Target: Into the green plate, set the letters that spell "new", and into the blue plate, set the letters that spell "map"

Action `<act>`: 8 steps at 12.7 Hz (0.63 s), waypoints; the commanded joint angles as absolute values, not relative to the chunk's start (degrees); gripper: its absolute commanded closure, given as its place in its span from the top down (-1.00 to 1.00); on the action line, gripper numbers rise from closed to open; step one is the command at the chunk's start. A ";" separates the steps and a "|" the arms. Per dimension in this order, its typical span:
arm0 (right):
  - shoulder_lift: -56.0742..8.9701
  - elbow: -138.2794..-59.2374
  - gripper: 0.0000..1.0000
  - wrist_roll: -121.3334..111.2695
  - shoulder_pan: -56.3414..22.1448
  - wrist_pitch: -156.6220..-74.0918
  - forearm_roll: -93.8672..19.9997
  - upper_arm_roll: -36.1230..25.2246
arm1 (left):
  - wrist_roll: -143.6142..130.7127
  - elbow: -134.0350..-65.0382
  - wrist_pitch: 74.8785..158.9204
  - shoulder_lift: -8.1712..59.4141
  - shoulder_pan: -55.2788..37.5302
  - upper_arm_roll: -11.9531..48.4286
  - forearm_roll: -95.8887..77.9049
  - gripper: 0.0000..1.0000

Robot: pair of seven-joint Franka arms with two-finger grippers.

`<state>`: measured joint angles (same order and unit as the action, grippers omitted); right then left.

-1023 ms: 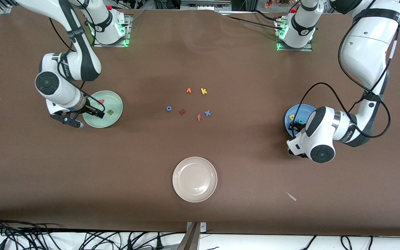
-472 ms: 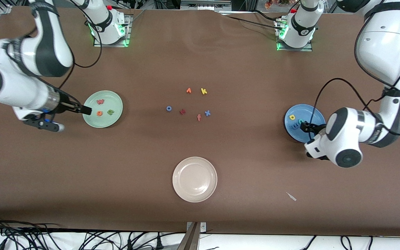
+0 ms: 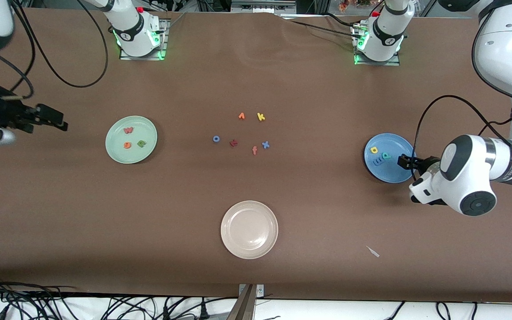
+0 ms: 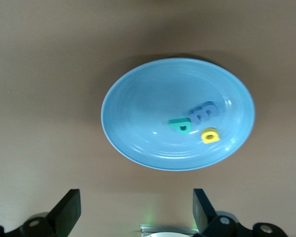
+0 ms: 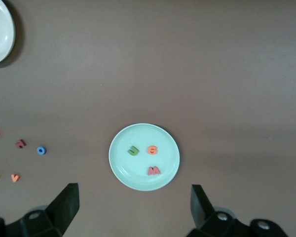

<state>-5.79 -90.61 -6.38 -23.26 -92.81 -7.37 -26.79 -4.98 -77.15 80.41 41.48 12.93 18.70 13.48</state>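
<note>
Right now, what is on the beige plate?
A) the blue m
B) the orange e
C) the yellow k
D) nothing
D: the beige plate shows only its bare glossy surface; the m lies in the blue plate, the e in the green plate, and the k on the table.

We see glossy smooth plates, the green plate (image 3: 131,140) and the blue plate (image 3: 389,158), on a matt brown table (image 3: 256,200).
</note>
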 commanded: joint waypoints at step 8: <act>-5.37 -85.78 1.00 -8.17 -6.44 -84.57 -3.51 -10.38 | -4.13 -95.19 92.29 8.21 7.82 3.96 -0.17 1.00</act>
<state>-6.61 -86.25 -7.44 -10.87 -87.99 -3.94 -13.14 -4.99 -90.69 90.39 16.37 9.21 5.31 1.37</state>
